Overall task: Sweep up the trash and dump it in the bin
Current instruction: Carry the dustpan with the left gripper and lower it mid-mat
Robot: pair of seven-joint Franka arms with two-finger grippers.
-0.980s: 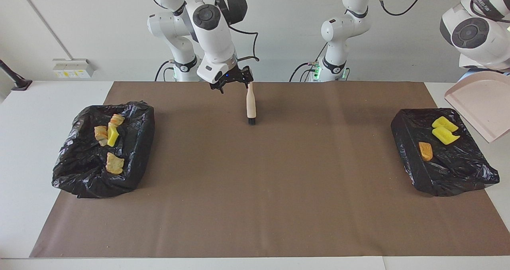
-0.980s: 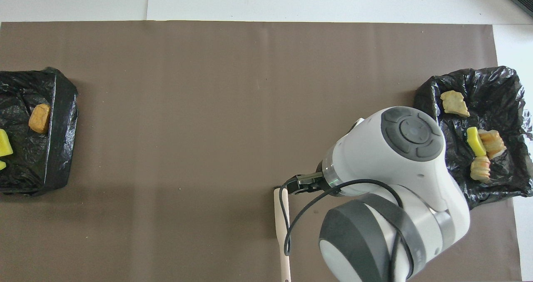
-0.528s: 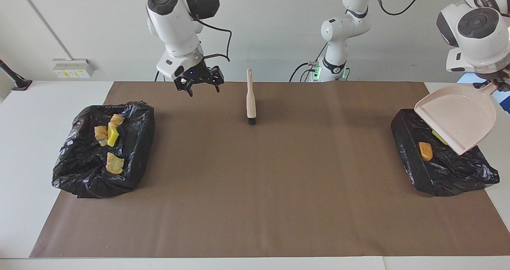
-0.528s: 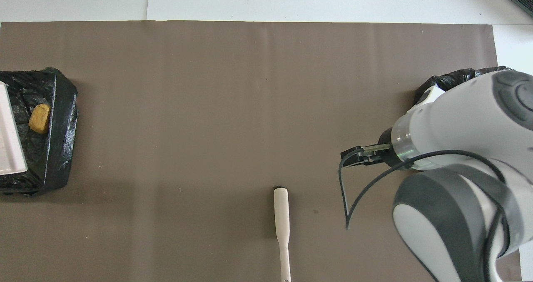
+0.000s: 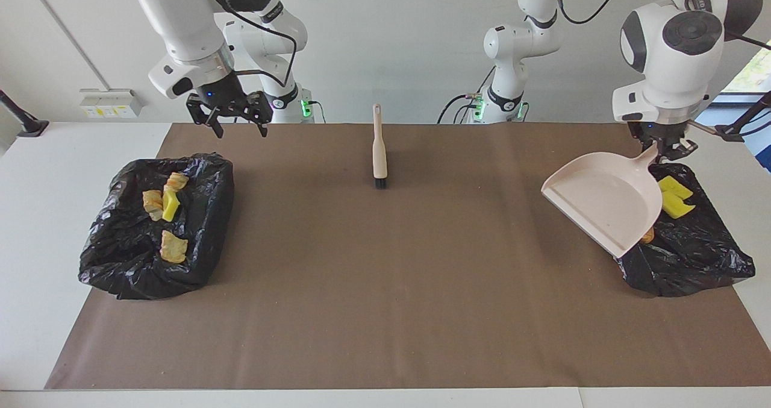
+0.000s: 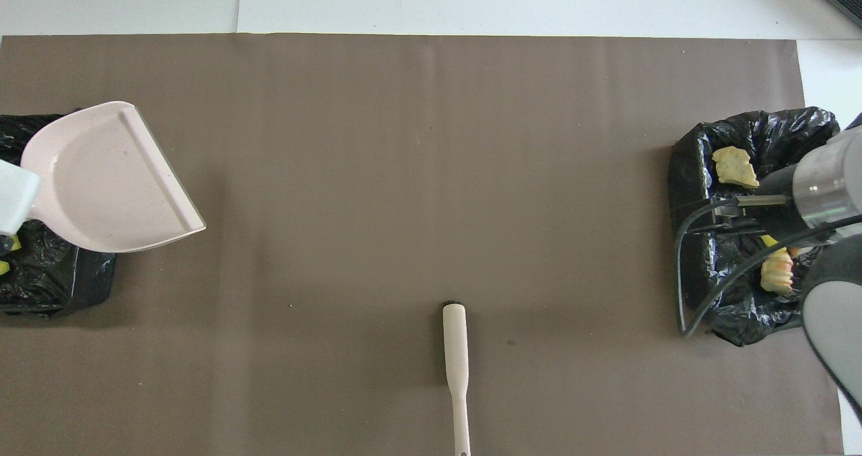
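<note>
With the trash (image 5: 171, 248) split between two bins (image 5: 205, 215), I hold the dustpan (image 5: 602, 203) by its handle in my clamped left gripper (image 5: 661, 149), over the bin (image 5: 692, 257) at that arm's end. My right gripper (image 5: 227, 116) hangs empty and spread above its own bin; the brush (image 5: 379, 152) lies mid-table, handle toward the robots.

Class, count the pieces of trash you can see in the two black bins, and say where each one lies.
7. Four lie in the bin at the right arm's end. In the bin at the left arm's end, beside the dustpan, three show: two yellow sponge pieces and an orange lump. The dustpan may hide more.
</note>
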